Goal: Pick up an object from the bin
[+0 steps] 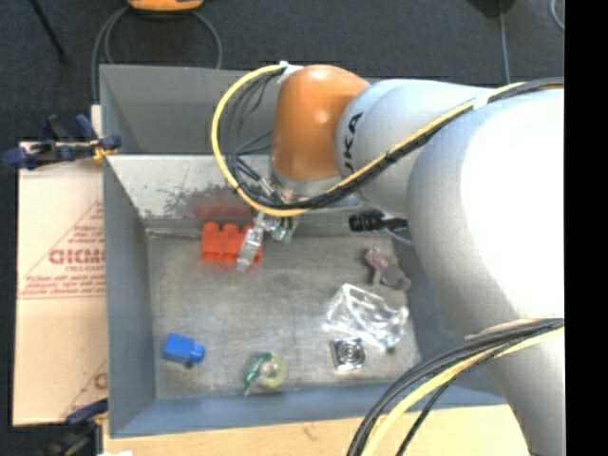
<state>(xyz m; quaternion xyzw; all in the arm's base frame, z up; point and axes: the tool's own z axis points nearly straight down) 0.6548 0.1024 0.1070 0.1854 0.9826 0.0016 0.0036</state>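
Near the bin's [125, 293] back wall, the gripper [253, 243] hung just beside the red block [218, 243]; whether it was spread or closed could not be told. A good grasp would need centring over the block, clear of that wall.

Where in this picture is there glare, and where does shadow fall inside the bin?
Camera view: glare on the clear crumpled plastic at the right of the bin and on the orange cover; the arm shades the floor by the red block; the blue piece, lower left, is evenly lit.
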